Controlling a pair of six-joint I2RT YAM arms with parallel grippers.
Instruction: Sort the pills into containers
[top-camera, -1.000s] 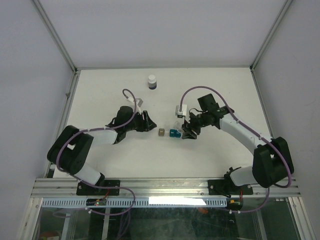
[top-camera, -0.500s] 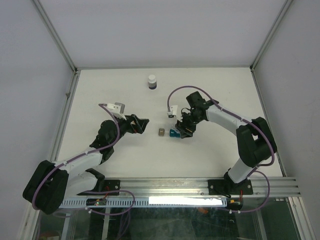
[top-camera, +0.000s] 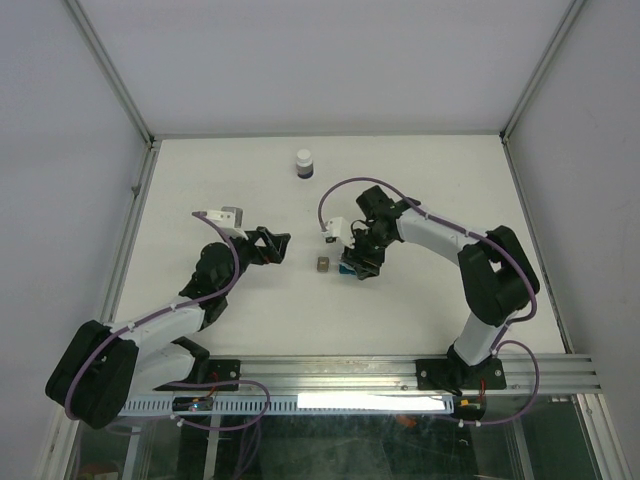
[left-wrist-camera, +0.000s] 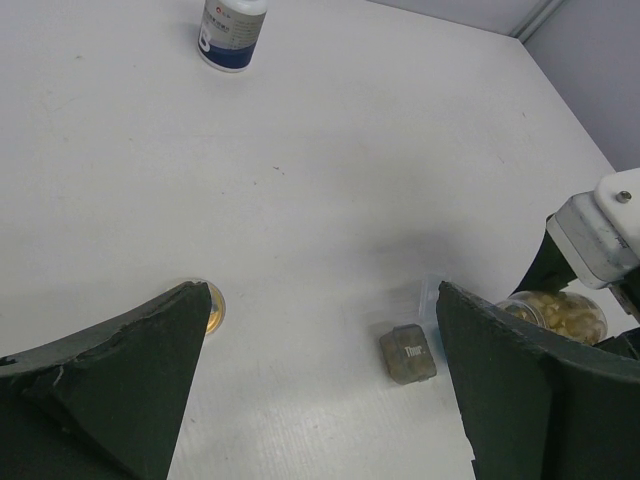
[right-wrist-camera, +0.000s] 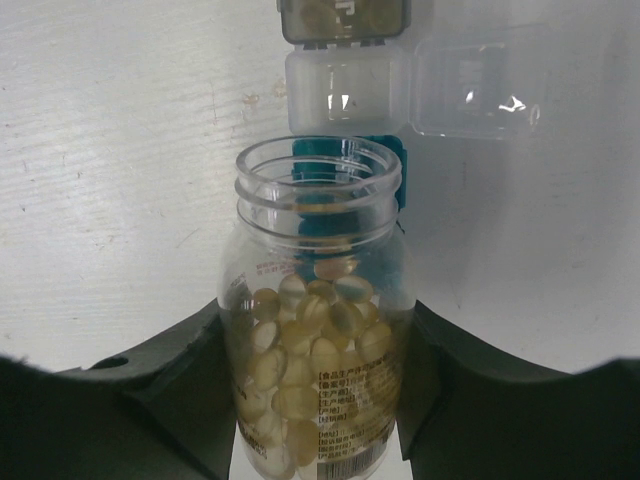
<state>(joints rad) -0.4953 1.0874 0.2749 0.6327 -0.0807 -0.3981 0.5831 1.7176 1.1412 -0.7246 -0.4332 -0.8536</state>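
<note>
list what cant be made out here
Right wrist: teal container mostly behind the pill bottle; contents hidden.
Right wrist: grey container cut by top edge.
Left wrist: round yellowish object half behind a finger of the left gripper.
Left wrist: white bottle cut by top edge; label unreadable.

The vial is clear glossy plastic; the counter is matt white; the left tool's fingers look rough, matt black.
</note>
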